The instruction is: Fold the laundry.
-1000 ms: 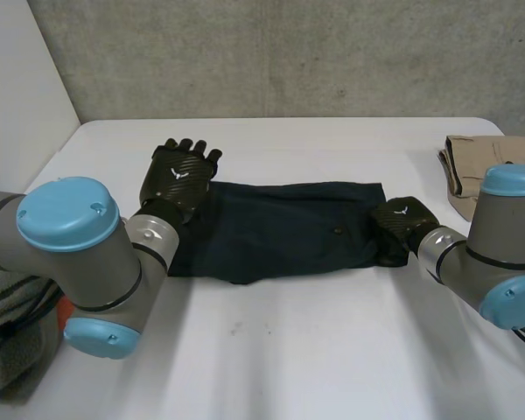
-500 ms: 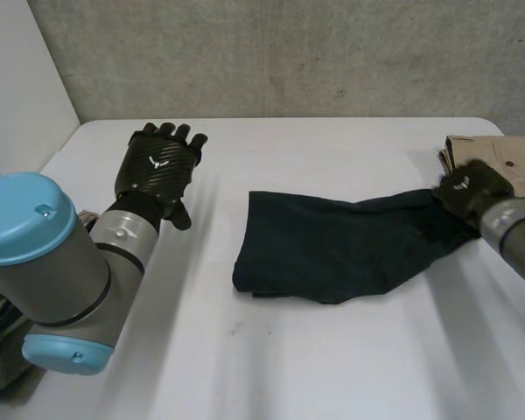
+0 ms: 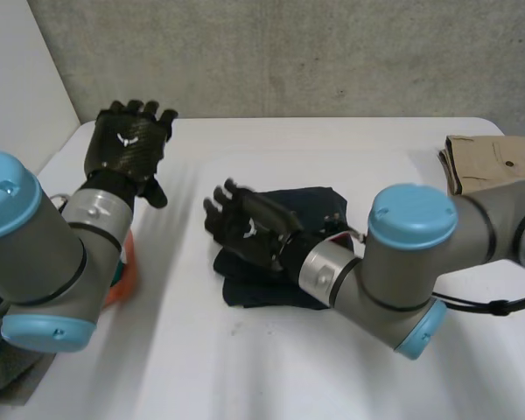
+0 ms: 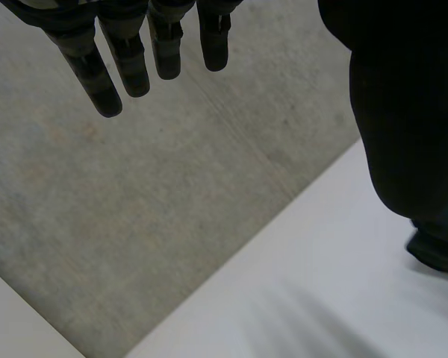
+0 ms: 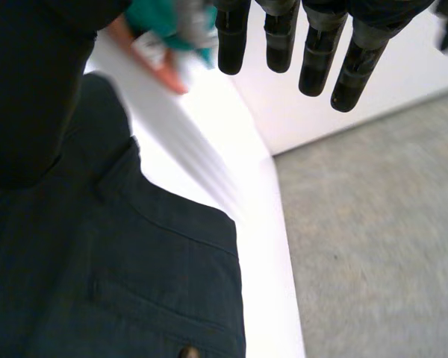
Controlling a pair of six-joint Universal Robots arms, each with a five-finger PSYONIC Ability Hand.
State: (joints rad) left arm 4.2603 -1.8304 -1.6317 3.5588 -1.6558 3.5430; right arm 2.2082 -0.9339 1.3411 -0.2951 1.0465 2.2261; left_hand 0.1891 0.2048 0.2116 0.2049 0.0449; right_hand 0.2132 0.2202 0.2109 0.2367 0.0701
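Dark navy garment (image 3: pixel 319 206): folded, mid-tabletop (image 3: pixel 332 149).
Right hand (image 3: pixel 245 232): over garment's left end, fingers (image 5: pixel 317 63) straight, apart, gripping nothing.
Left hand (image 3: pixel 127 144): raised near far-left corner, fingers (image 4: pixel 127 63) straight, empty.
Right wrist view: buttoned pocket (image 5: pixel 157 306).
Head view: tan folded garment (image 3: pixel 494 162) at right edge.

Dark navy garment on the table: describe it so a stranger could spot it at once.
Start at the white table and look near its middle, beneath the robot's open right hand. There lies the dark navy garment, folded into a compact bundle. Unlike the tan folded cloth at the table's far right edge, it is almost black.
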